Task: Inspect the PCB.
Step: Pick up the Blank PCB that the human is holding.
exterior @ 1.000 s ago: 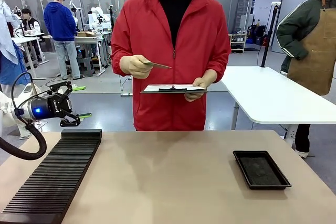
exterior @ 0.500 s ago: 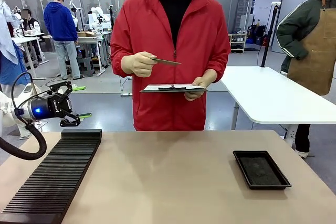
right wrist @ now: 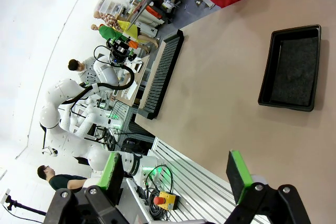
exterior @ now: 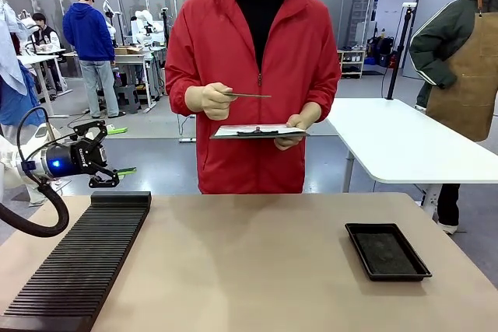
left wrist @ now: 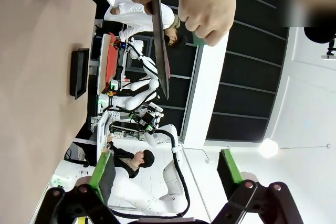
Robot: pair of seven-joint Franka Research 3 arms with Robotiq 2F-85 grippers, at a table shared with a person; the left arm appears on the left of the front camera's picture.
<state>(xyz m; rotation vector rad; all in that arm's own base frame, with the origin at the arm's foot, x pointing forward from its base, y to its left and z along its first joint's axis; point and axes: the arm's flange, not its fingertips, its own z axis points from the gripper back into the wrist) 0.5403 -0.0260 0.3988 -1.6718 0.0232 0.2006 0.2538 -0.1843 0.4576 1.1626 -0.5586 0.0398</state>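
Fingers (left wrist: 102,176) on the left gripper (left wrist: 167,171) are spread wide, green pads well apart, nothing held between them. From the front, that left gripper (exterior: 106,155) hangs in the air off the far left corner of the desk (exterior: 249,270), above the far end of a black ribbed rack (exterior: 82,262), its fingers pointing toward the person. A blue light (exterior: 54,164) glows on its wrist.

Over to the right gripper (right wrist: 173,174): same story, fingers fully apart and empty, looking down across the desk at the black tray (right wrist: 291,69) and the ribbed rack (right wrist: 163,74).

Now the PCB (exterior: 249,96) is up at chest height in the person's hand (exterior: 206,100) on the picture's left, held nearly level, so the front view catches it edge-on as a thin dark line. It sits above the white clipboard (exterior: 261,131) without touching it. The person's other hand (exterior: 294,126) carries the clipboard level in front of the red jacket (exterior: 257,36).

In the left wrist view a hand (left wrist: 207,3) grips something with a sliver of green below the knuckles, possibly the board, though that angle is too awkward to be sure.

Down on the desk, the black tray (exterior: 387,251) lies on the right side, well apart from the rack on the left.
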